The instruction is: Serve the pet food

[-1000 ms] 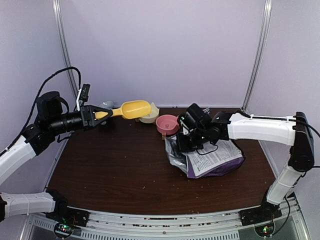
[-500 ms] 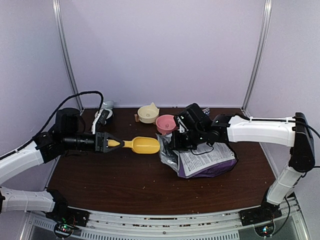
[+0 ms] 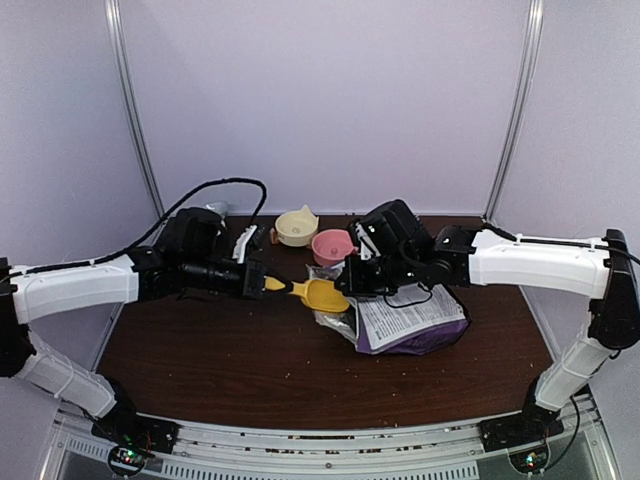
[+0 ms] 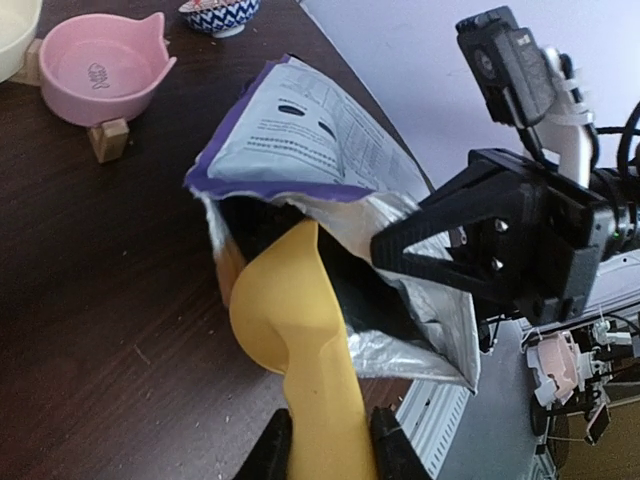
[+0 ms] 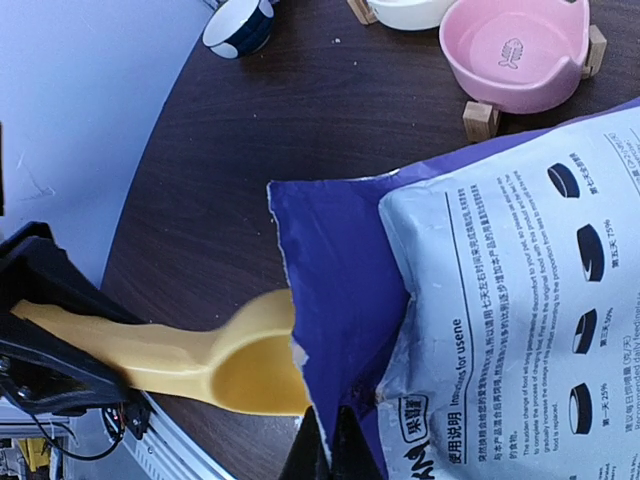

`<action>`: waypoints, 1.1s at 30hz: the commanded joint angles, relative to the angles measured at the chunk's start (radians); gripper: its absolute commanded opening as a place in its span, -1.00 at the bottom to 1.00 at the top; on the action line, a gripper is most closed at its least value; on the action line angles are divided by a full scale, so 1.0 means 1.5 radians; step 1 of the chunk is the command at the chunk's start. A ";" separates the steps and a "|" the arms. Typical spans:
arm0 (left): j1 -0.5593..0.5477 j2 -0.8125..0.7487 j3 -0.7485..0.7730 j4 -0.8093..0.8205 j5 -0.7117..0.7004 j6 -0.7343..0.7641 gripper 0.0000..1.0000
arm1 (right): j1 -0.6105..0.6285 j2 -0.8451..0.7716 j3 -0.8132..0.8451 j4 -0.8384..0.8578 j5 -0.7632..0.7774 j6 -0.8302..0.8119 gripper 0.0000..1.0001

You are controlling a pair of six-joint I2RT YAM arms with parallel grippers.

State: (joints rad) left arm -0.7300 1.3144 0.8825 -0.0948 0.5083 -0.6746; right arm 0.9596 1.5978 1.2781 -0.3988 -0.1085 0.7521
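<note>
Top external view: the left end effector (image 3: 262, 283) is closed on the handle of a yellow scoop (image 3: 322, 294), which is held level above the table (image 3: 220, 350) with its bowl at the mouth of the purple pet food bag (image 3: 410, 318). The bag lies on its side right of centre, white label up. The right end effector (image 3: 352, 278) is clamped on the bag's upper lip. A pink bowl (image 3: 331, 245) and a cream bowl (image 3: 296, 227) stand behind, near the back edge.

What is hidden from above is supplied by the left wrist view: the bag's silver-lined mouth is held open, and the scoop's tip is just inside the dark opening. The kibble itself cannot be made out there, so the pet food can only be placed inside the bag. A blue-and-white patterned bowl (image 4: 218, 12) is also seen there, beyond the pink bowl. From the right wrist view the torn purple edge is seen overlapping the scoop's bowl, with the closed fingers pinching the bag at the bottom of the frame.

One second earlier the scoop was raised at the left, by the cream bowl and well apart from the bag. Half a second earlier it was lower, its tip just short of the mouth. The bag's mouth has been drawn leftward, and both grips are unchanged.
</note>
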 commanded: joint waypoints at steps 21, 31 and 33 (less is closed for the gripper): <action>-0.212 0.125 0.112 -0.081 -0.400 0.160 -1.00 | 0.014 -0.158 -0.063 0.015 0.008 -0.072 -1.00; -0.339 0.103 0.104 -0.053 -0.551 0.188 -1.00 | 0.015 -0.306 -0.230 -0.022 -0.001 -0.115 -1.00; -0.346 0.108 0.099 -0.043 -0.582 0.187 -1.00 | 0.015 -0.322 -0.249 0.004 -0.005 -0.095 -1.00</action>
State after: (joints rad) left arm -1.2407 1.4902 1.0531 -0.1764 -0.1619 -0.4152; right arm 0.9844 1.1610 0.9596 -0.3981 -0.1268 0.5900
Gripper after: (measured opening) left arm 0.233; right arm 0.023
